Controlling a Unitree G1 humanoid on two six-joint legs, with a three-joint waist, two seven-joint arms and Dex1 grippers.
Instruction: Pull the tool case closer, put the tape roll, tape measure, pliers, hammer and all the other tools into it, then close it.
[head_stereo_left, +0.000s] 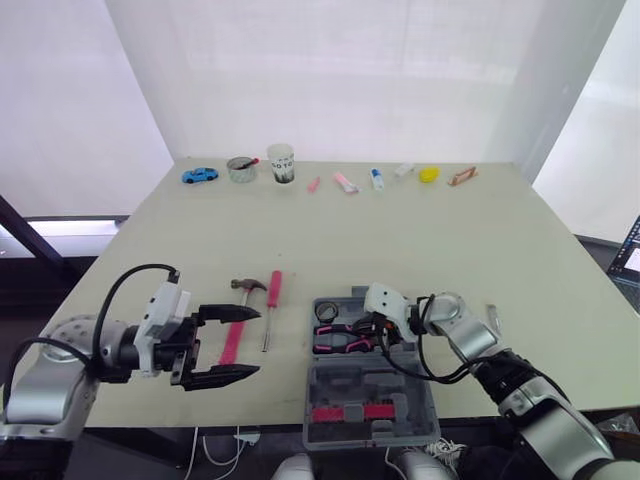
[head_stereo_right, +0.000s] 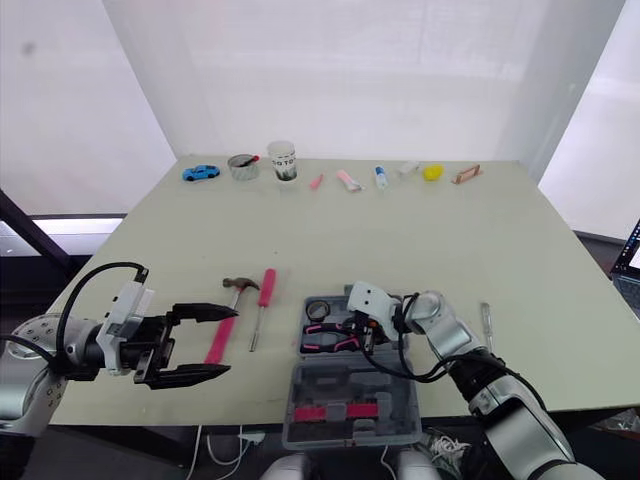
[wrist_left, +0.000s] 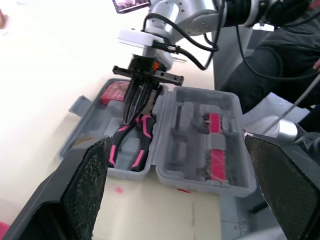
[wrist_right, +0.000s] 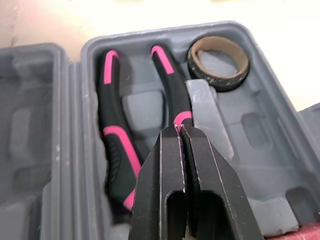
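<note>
The grey tool case (head_stereo_left: 372, 383) lies open at the table's front edge. Black-and-pink pliers (wrist_right: 112, 135) rest in its tray, with the tape roll (wrist_right: 218, 62) in the neighbouring pocket and a red object (wrist_left: 116, 92) in one corner. My right gripper (wrist_right: 180, 129) is shut, its tips touching a pliers handle. Left of the case, the pink-handled hammer (head_stereo_left: 244, 300) and a pink screwdriver (head_stereo_left: 272, 298) lie on the table. My left gripper (head_stereo_left: 255, 343) is open well above the hammer's handle.
A small screwdriver (head_stereo_right: 485, 322) lies to the right of the case. Along the far edge stand a blue toy car (head_stereo_left: 200, 175), a tin (head_stereo_left: 240, 168), a cup (head_stereo_left: 281, 163) and several small items. The wide middle of the table (head_stereo_left: 400, 240) is bare.
</note>
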